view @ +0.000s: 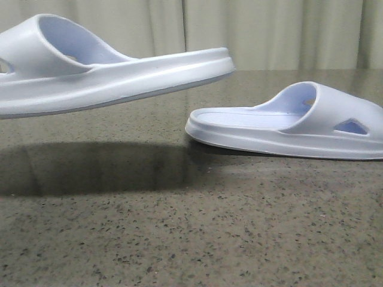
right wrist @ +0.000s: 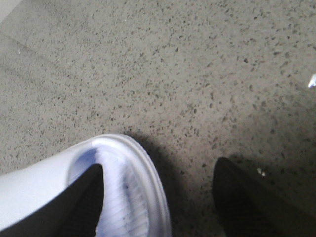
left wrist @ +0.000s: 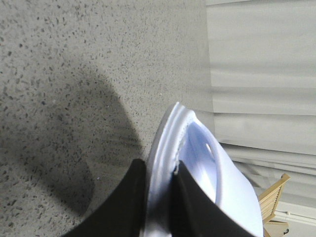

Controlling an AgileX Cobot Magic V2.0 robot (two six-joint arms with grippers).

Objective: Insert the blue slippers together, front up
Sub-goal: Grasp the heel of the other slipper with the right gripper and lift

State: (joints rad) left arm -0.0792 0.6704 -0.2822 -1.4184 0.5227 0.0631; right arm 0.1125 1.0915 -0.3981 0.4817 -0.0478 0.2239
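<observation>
The table (view: 179,239) under me is dark stone with little black specks, and a pale curtain (view: 269,33) hangs behind it. A bit of a wooden chair (left wrist: 273,195) peeks out by the curtain. A big dark shadow (view: 90,167) lies on the table below the shoe I lift. My left pincer (left wrist: 159,197) is clenched on the edge of one slipper (view: 108,72), with a black finger (left wrist: 126,202) on each side of its thick sole. That slipper hangs in the air, tilted, above the table. The other slipper (view: 293,122) sits flat on the table off to the right, well apart. My right pincer (right wrist: 160,202) is spread wide, one finger over that slipper's ribbed inside. Both slippers are very pale blue, with a wide strap and a triangle hole in the side.
</observation>
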